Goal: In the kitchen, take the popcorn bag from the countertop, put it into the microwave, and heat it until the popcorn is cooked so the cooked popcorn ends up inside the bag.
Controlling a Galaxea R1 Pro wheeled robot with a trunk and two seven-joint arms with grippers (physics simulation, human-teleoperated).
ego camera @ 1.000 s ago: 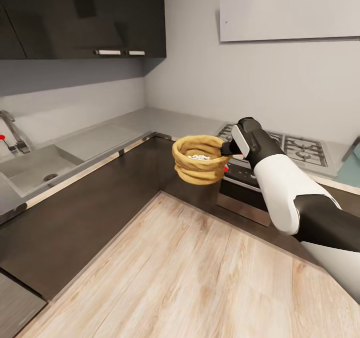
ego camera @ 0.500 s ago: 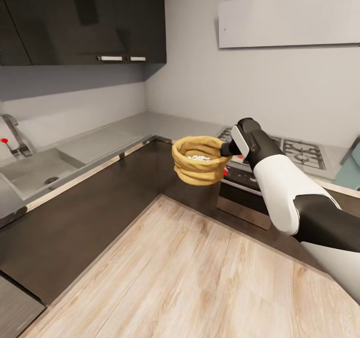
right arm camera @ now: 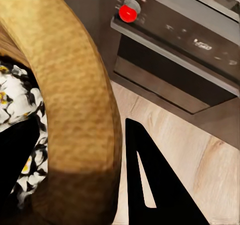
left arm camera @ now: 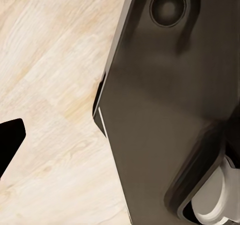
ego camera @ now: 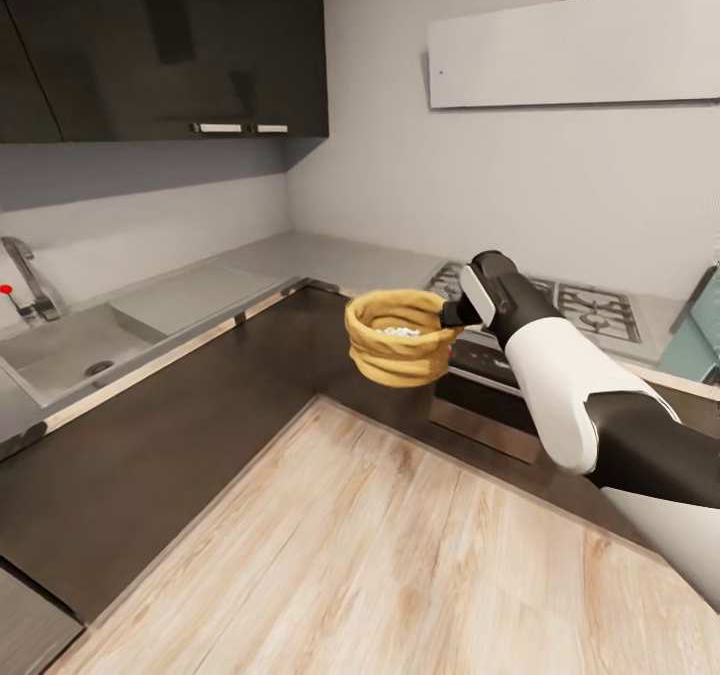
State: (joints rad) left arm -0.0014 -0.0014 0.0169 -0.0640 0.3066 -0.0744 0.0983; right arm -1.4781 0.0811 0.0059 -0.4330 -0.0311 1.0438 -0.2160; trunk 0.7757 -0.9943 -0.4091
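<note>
Carrying the popcorn bag [ego camera: 397, 338] in my right gripper [ego camera: 452, 312], I am in the transport step: the bag hangs in the air above the wooden floor [ego camera: 380, 545], in front of the dark oven [ego camera: 478, 373] and the gas hob [ego camera: 565, 307], well apart from the grey countertop [ego camera: 300, 253] in the corner. In the right wrist view the rolled rim of the bag [right arm camera: 70, 90] passes between the two black fingers [right arm camera: 150, 185], one inside over the white kernels and one outside, so I judge the gripper is clamped on the rim.

A pale mint-blue thing [ego camera: 700, 327] shows at the right edge of the head view, beyond the hob; I think it is the microwave, but it is cut off and I cannot see its door. The next move, in my judgement, calls for turning the base to the right until the microwave is fully visible, keeping the bag level so that nothing spills, and then opening the door, probably with the free arm.

The left wrist view shows floor and a dark panel [left arm camera: 165, 115], with one black fingertip [left arm camera: 9, 140] at the border. I cannot tell whether the left fingers are spread or closed.
</note>
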